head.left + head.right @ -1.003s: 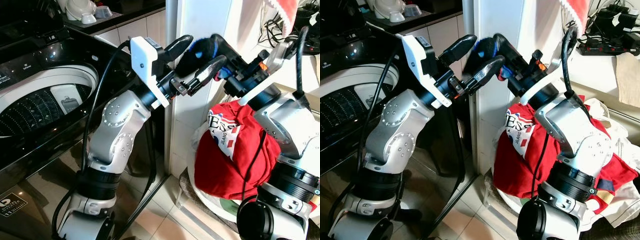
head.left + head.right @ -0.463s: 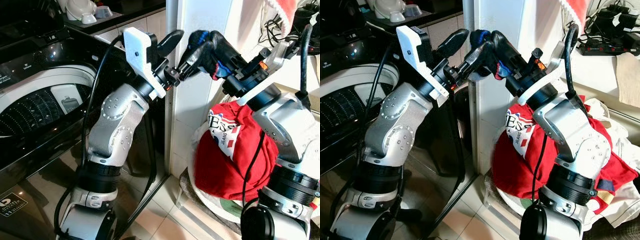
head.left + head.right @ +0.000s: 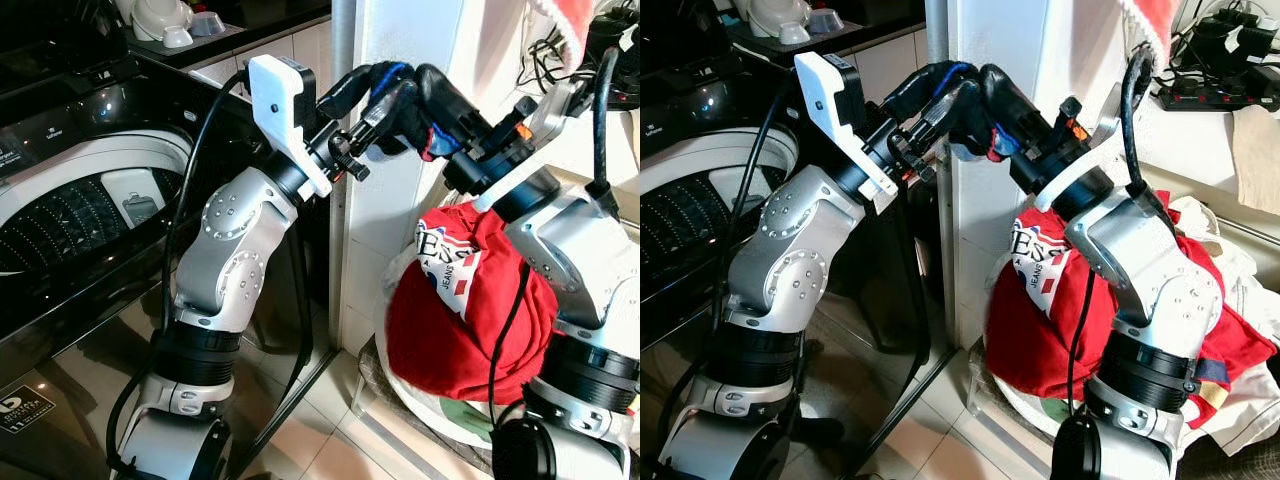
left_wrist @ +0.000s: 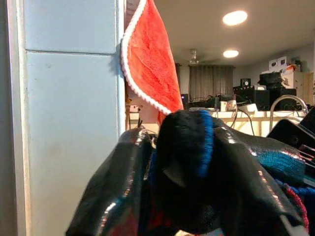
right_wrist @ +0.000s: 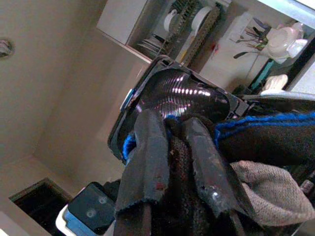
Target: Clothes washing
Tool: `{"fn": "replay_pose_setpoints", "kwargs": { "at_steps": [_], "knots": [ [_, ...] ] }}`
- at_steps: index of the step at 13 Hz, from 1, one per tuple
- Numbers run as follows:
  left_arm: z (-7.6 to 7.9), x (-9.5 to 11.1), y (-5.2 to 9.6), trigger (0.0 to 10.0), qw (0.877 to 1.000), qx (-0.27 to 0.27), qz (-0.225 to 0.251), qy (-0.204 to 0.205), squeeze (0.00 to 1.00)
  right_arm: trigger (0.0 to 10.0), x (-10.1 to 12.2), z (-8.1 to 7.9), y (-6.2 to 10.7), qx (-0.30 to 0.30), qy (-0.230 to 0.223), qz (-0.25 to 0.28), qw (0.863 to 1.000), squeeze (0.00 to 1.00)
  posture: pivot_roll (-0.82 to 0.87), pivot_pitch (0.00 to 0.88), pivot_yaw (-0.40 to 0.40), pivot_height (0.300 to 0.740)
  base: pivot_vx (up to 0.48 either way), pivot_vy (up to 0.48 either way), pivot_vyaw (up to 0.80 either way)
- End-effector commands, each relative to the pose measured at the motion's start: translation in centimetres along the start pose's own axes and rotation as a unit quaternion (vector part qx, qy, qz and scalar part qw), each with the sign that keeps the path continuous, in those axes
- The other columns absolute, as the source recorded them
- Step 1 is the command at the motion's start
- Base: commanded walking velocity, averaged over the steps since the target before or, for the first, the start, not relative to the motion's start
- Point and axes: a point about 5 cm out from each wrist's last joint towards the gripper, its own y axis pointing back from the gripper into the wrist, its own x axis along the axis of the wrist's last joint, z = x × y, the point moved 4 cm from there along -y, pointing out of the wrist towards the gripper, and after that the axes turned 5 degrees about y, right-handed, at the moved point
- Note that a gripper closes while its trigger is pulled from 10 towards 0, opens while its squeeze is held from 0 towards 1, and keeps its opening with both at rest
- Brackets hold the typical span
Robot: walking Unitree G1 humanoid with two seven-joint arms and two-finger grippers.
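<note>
Both arms raised, grippers meeting tip to tip in front of the pale blue pillar (image 3: 400, 200). Left gripper (image 3: 385, 90) closed down on a dark knit garment with blue trim (image 4: 197, 162); fabric bunched between its fingers (image 4: 118, 196) and spilling past the tips. Right gripper (image 3: 975, 100) clamped on the same garment from the opposite side, fingers (image 5: 147, 162) pressed close together with knit cloth wedged between and around them. Garment thus held by both, suspended between the two sets of jaws. Below the right gripper, a basket pile topped by a red T-shirt (image 3: 460, 310) with a printed logo. Off beyond the left arm, the top-loading washing machine (image 3: 90, 200), lid open, drum (image 3: 60, 215) exposed. Red cloth with white edging (image 4: 147, 64) hanging to the right of the pillar, above the right arm.
</note>
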Motion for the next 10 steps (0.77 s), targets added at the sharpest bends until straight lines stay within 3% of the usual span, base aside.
{"fn": "replay_pose_setpoints", "kwargs": {
  "at_steps": [1, 7, 8, 9, 10],
  "knots": [
    [-1.30, -0.26, 0.70, 0.0, 0.999, 0.029, -0.012, -0.008, 0.00, 0.0, -0.12, -0.82, -0.02, 0.018, 0.003, -0.005, 1.000, 0.00, -0.05, 0.000, 0.042, 0.740, 0.000, 0.000, 0.00],
    [-1.43, -0.45, 0.81, 0.0, 0.999, 0.031, -0.016, -0.008, 0.00, 0.0, 0.01, -0.72, -0.03, 0.009, 0.013, -0.005, 1.000, 0.00, -0.05, 0.000, 0.044, 0.740, 0.000, 0.000, 0.00],
    [-1.50, -0.47, 0.84, 0.0, 0.999, 0.033, -0.016, -0.008, 0.00, 3.6, 0.04, -0.56, -0.02, 0.002, 0.019, -0.004, 1.000, 0.00, -0.05, 0.000, 0.047, 0.740, 0.000, 0.000, 0.00],
    [-1.71, -0.37, 0.88, 0.0, 0.999, 0.038, -0.014, -0.009, 0.00, 10.0, 0.17, -0.51, -0.06, 0.002, 0.015, 0.001, 1.000, 1.00, -0.05, 0.000, 0.047, 0.740, 0.000, 0.000, 0.00],
    [-1.95, -0.18, 0.85, 0.0, 0.999, 0.042, -0.011, -0.011, 0.00, 10.0, 0.15, -1.06, -0.03, 0.020, 0.016, 0.000, 1.000, 1.00, -0.05, 0.000, 0.050, 0.740, 0.000, 0.000, 0.00]
  ]
}}
